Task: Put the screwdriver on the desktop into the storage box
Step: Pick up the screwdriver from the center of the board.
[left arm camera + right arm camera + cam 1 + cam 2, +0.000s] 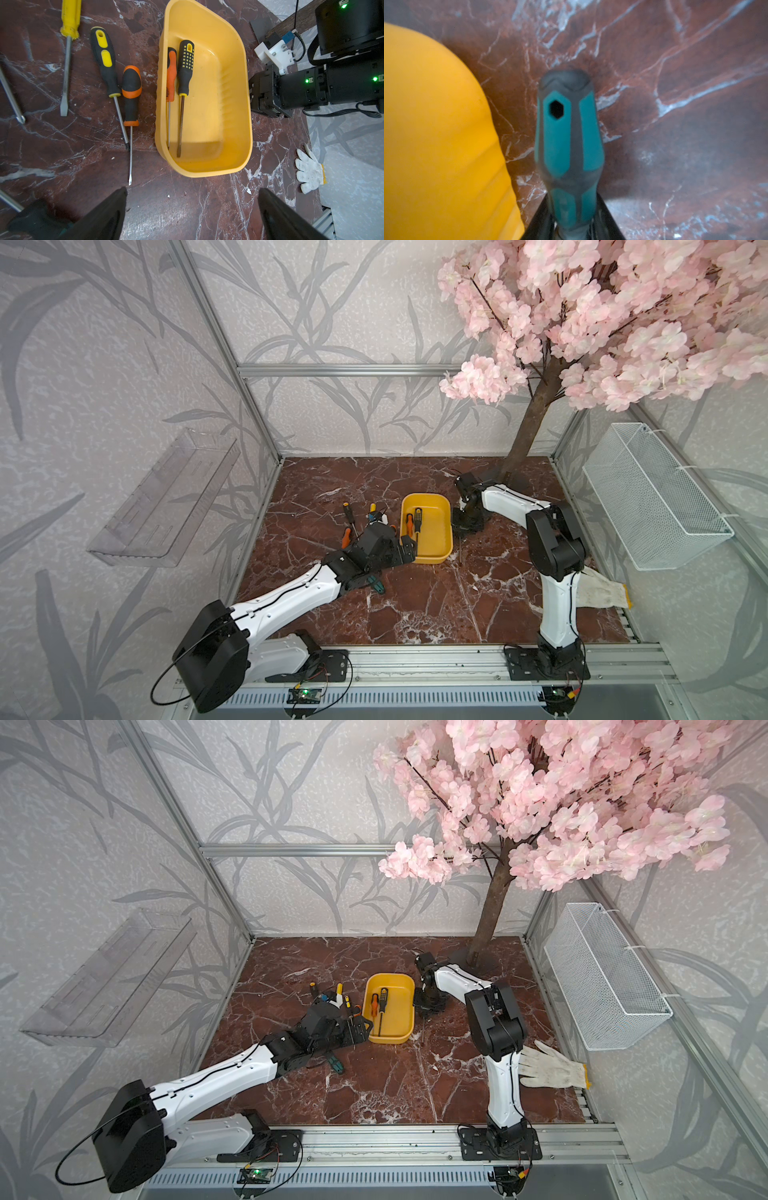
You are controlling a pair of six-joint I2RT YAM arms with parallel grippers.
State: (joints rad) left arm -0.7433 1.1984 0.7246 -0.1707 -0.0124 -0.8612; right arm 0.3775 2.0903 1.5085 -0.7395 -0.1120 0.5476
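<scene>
Right gripper [574, 220] clamped on teal-grey screwdriver [566, 135] at handle neck, centre frame. Left gripper [193, 199] wide open, empty, bottom of frame. Tip imo: lift straight, clear wall of yellow storage box [436, 135] at left, lay it in lengthwise. Handle chunky, looks rubbery, hex hole. Seems down on table [675, 83], just beside box.

Teal-grey screwdriver [568, 143] — gripped at handle base, just beside yellow storage box [436, 145].
</scene>
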